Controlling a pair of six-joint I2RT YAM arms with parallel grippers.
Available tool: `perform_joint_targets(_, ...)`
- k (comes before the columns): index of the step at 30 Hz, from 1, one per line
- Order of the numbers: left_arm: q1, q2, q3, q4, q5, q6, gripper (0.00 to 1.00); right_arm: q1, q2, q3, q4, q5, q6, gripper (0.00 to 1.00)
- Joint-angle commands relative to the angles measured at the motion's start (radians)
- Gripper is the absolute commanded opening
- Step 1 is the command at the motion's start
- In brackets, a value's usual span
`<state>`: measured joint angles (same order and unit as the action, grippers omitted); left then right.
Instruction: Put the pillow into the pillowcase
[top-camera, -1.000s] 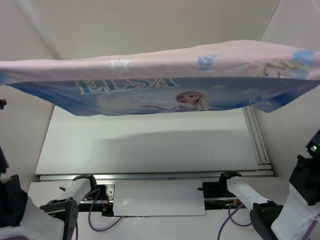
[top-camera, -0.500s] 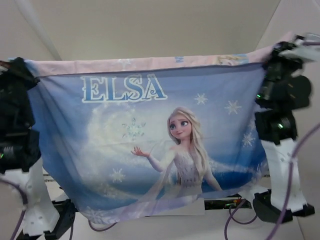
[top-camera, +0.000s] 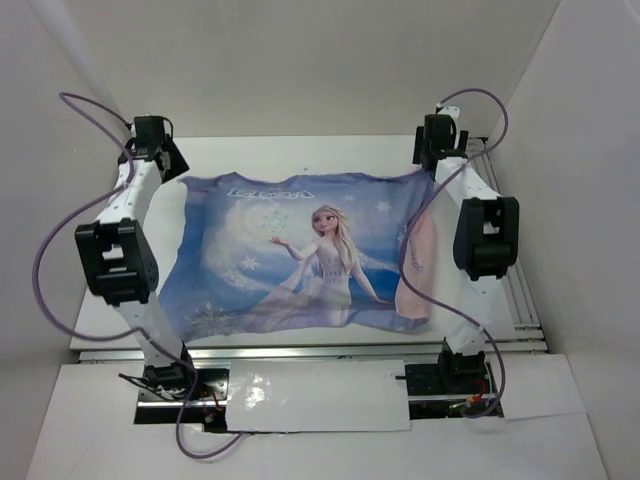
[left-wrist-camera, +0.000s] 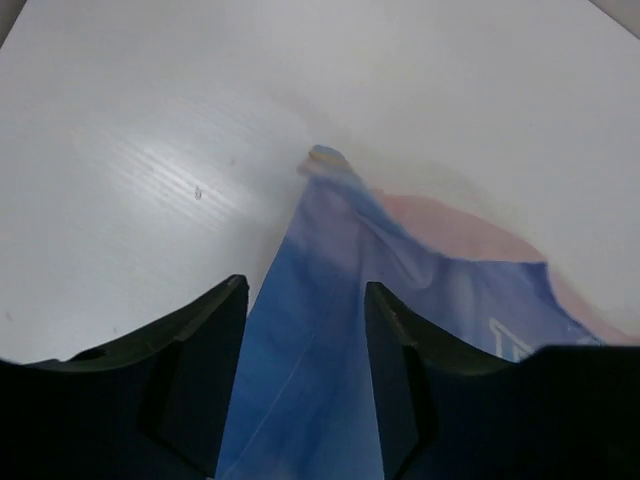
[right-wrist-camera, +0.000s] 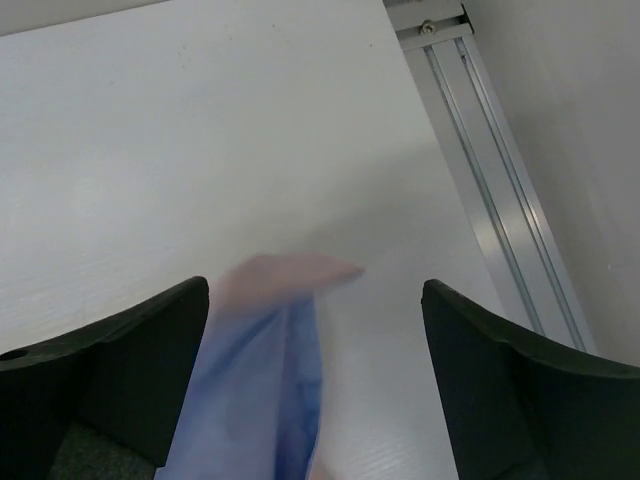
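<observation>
left gripper (left-wrist-camera: 305, 290) gap: pillowcase (top-camera: 290, 250) corner fills it
ahead of left gripper: bare table (left-wrist-camera: 150, 150)
right gripper (right-wrist-camera: 315, 288) gap: pillowcase corner by one finger, free by the other
right of right gripper: rail (right-wrist-camera: 490, 190), then wall (right-wrist-camera: 580, 120)

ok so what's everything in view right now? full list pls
pillowcase: 1, blue front with a blonde princess print facing up, pale pink reverse showing at a folded right edge; spread flat on the table
table: 1, white; under the pillowcase
aluminium rail: 1, silver; along the table's right edge
enclosure walls: off-white; back and both sides
purple cables: several; looping off both arms and at their bases
left arm: 1, white and black; reaching to the pillowcase's far left corner
right arm: 1, white and black; reaching to the far right corner
left gripper: open, cloth lying between its fingers
right gripper: wide open over the blurred corner
</observation>
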<state>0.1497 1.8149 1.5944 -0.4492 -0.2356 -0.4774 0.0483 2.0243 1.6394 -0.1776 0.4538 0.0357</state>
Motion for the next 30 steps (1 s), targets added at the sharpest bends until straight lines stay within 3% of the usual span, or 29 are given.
perform_joint_targets(1, 0.008, 0.056, 0.219, -0.08, -0.053, -0.015, 0.66, -0.008, -0.016, 0.197, -0.099, -0.01, 0.052, 0.95)
perform_joint_targets(2, 0.008, 0.057, 0.219, -0.08, -0.053, -0.015, 0.82, 0.001, -0.06, 0.145, -0.082, -0.027, 0.052, 1.0)
perform_joint_targets(6, 0.017, -0.052, 0.152, -0.037, 0.027, -0.015, 0.89, 0.001, -0.166, 0.005, -0.01, -0.095, 0.073, 1.0)
perform_joint_targets(7, 0.017, -0.083, 0.125, -0.026, 0.027, -0.015, 1.0, 0.001, -0.218, -0.018, -0.01, -0.107, 0.073, 1.0)
perform_joint_targets(13, -0.004, -0.291, -0.074, -0.025, 0.032, -0.029, 1.0, 0.022, -0.401, -0.192, -0.15, -0.322, 0.064, 1.0)
perform_joint_targets(19, -0.082, -0.554, -0.378, 0.004, 0.151, -0.128, 1.0, 0.194, -0.621, -0.429, -0.325, -0.152, 0.231, 1.0)
perform_joint_targets(24, -0.332, -0.626, -0.525, 0.07, 0.165, -0.138, 1.0, 0.361, -0.789, -0.605, -0.48, -0.104, 0.404, 1.0)
perform_joint_targets(27, -0.471, -0.617, -0.586, 0.099, 0.125, -0.147, 1.0, 0.447, -0.905, -0.757, -0.52, -0.09, 0.548, 0.92)
perform_joint_targets(30, -0.544, -0.585, -0.649, 0.138, 0.116, -0.158, 1.0, 0.47, -0.955, -0.877, -0.51, -0.108, 0.616, 0.84)
